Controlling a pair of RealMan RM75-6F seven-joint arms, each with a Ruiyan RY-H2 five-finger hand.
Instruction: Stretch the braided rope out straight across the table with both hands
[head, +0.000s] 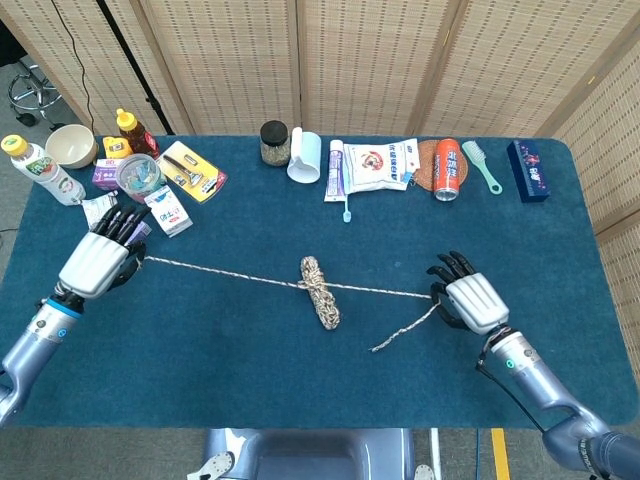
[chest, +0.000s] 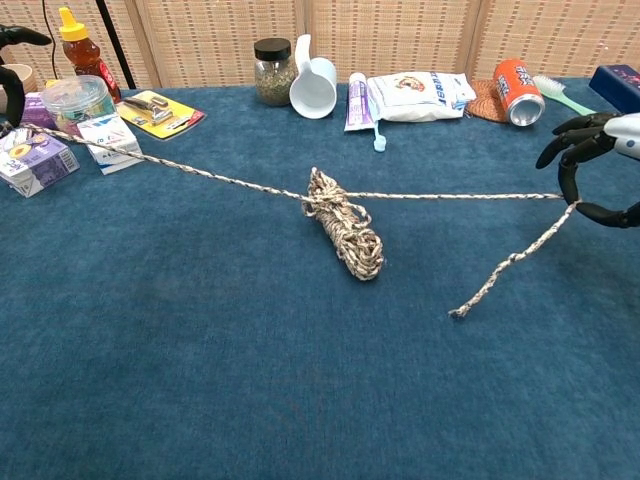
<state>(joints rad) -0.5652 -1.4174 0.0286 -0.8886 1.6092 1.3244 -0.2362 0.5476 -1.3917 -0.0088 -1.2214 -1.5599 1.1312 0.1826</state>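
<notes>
A speckled braided rope (head: 230, 273) (chest: 440, 196) runs taut across the blue table (head: 250, 360). A still-wound bundle (head: 320, 293) (chest: 346, 223) hangs from its middle, slanting toward the front. My left hand (head: 97, 262) pinches the rope's left end near the table's left side; in the chest view only its fingertips (chest: 12, 80) show at the left edge. My right hand (head: 470, 298) (chest: 598, 170) pinches the rope at the right, and a loose tail (head: 402, 332) (chest: 508, 262) trails from it toward the front.
Boxes (head: 168, 210), a lidded tub (head: 138, 176) and bottles (head: 38, 169) crowd the back left, close to my left hand. A jar (head: 274, 142), white scoop (head: 305, 157), toothpaste, pouch (head: 378, 163), can (head: 447, 168), brush and blue box (head: 527, 170) line the back edge.
</notes>
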